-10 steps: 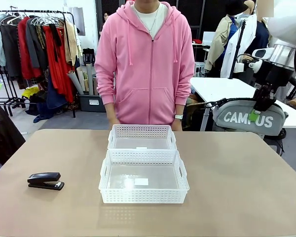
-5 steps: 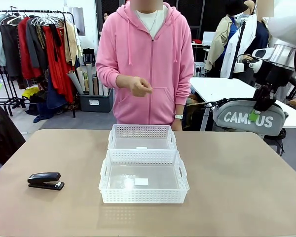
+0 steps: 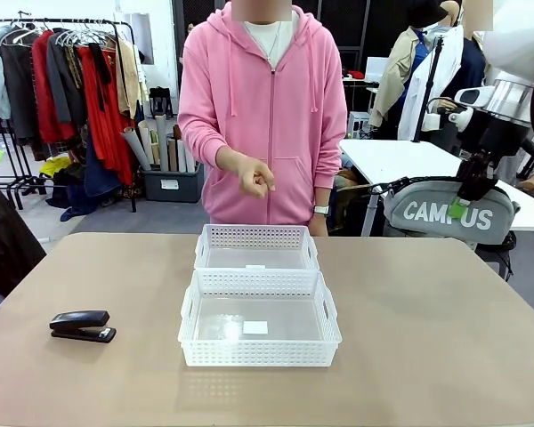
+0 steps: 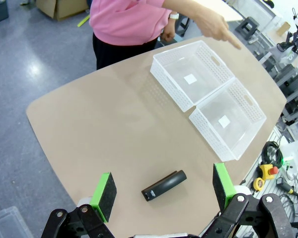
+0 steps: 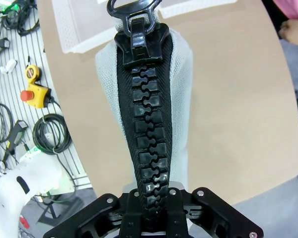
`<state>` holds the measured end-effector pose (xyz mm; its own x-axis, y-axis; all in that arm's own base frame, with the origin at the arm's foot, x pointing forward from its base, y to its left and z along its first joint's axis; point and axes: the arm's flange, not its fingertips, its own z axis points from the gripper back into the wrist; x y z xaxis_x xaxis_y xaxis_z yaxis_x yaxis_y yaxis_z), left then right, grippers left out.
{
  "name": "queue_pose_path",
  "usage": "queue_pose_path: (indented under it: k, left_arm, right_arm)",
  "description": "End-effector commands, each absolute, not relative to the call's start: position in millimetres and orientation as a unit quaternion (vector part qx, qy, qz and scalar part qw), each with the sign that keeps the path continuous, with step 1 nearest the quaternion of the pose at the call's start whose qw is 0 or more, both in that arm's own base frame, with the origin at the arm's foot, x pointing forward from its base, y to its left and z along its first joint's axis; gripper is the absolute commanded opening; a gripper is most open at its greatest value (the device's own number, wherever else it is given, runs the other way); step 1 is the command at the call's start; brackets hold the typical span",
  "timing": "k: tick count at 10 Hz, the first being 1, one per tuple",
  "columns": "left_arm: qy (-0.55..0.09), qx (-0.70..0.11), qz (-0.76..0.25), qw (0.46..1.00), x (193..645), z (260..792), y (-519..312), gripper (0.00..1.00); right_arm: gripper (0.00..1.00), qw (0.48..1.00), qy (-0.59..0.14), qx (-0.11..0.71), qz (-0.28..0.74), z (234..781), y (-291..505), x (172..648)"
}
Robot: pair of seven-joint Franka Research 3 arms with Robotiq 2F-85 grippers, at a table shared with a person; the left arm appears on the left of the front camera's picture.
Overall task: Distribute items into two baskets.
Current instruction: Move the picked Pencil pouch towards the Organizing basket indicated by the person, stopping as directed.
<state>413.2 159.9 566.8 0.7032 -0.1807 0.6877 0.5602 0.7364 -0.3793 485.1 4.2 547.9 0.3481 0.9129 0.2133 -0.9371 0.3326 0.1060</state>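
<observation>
Your right jaws pinch the CAMPUS pouch point(image 3: 424, 213) aloft; your left jaws hang spread above the stapler point(image 4: 164, 185) on the bench point(image 3: 427, 307); the person's hand point(image 4: 214, 24) points.

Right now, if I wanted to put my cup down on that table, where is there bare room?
The table is bare along its whole right side, beyond the near basket and far basket. So is the left far corner behind the stapler, and the front strip. The middle is crowded: the baskets stand end to end, touching.

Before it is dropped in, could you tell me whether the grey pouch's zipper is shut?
Shut: on the pouch, the zipper teeth mesh along their visible length.
</observation>
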Motion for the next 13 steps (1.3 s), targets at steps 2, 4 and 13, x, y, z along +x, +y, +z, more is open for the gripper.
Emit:
queue_pose_path:
  k: [2, 4, 13]
  left_arm:
    - [-0.327, -0.297, -0.212, 0.872, 413.4, 568.1, 160.0, 1.0]
    - [-0.327, -0.297, -0.212, 0.872, 413.4, 568.1, 160.0, 1.0]
    - [-0.327, -0.297, -0.212, 0.872, 413.4, 568.1, 160.0, 1.0]
  right_arm:
    - [0.0, 0.816, -0.061, 0.103, 0.566, 552.6, 5.1, 484.0]
    - [0.0, 0.816, -0.061, 0.103, 0.566, 552.6, 5.1, 484.0]
    - [0.0, 0.816, -0.061, 0.103, 0.566, 552.6, 5.1, 484.0]
